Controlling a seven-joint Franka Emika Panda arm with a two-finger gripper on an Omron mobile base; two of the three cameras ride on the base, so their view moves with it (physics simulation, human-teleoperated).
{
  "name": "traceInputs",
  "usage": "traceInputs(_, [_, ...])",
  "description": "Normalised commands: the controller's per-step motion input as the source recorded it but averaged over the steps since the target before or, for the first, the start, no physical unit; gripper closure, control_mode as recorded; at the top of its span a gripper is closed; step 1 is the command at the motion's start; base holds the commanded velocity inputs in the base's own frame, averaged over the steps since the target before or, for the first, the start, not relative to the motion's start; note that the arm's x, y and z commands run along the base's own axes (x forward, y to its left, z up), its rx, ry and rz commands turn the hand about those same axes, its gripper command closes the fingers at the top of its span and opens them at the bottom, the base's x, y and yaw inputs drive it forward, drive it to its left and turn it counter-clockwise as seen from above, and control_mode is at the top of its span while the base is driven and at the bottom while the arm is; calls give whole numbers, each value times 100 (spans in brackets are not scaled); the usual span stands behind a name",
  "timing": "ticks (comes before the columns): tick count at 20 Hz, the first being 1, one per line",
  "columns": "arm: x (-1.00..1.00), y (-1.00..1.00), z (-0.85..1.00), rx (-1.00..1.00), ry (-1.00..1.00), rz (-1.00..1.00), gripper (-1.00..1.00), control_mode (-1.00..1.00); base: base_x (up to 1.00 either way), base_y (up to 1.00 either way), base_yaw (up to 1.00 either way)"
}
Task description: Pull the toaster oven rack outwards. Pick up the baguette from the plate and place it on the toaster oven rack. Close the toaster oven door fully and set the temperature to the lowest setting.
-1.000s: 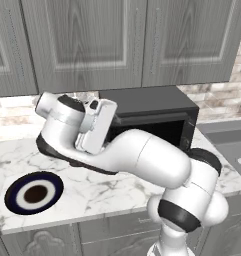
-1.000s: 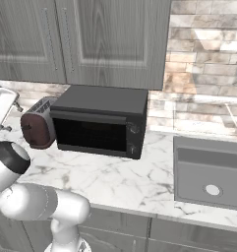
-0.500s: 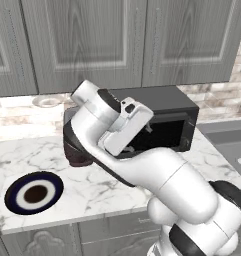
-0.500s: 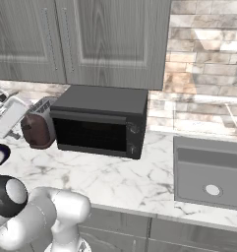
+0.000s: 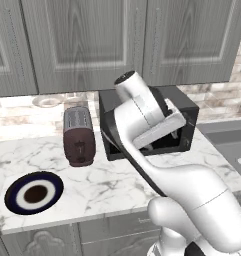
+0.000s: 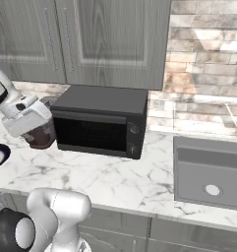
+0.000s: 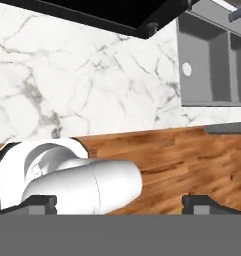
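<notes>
Left base view, one toaster oven (image 5: 187, 117), one plate (image 5: 34, 192), one toaster (image 5: 78, 135), baguette unclear.

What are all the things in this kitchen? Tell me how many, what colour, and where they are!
toaster oven: one, matte black, on the counter against the back wall, door shut
toaster: one, maroon and silver, just left of the toaster oven
plate: one, dark navy with a white ring and brown centre, near the counter's front left edge; no bread shows on it
counter: one, white marble with grey veins
sink: one, grey, sunk into the counter right of the oven
cabinets: grey wood-grain doors above the counter
floor: brown wood planks, below the counter edge
arm: one, white, in front of the oven
gripper: one, dark fingertips, open, holding nothing
</notes>
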Motion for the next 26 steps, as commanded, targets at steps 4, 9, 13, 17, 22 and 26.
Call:
traceInputs(4, [0,-45,0,21,-10,-11,-100,-100,0,0,0])
traceInputs(9, [0,-43,0,23,-5,-11,-100,-100,0,0,0])
traceInputs(13, [0,-42,0,26,-4,-9,-100,-100,0,0,0])
traceInputs(17, [-6,-44,0,26,-14,-2,-100,-100,0,0,0])
traceInputs(22, [-9,-33,0,18,-29,0,-100,-100,0,0,0])
traceInputs(26, [0,-29,0,16,-29,-2,-100,-100,0,0,0])
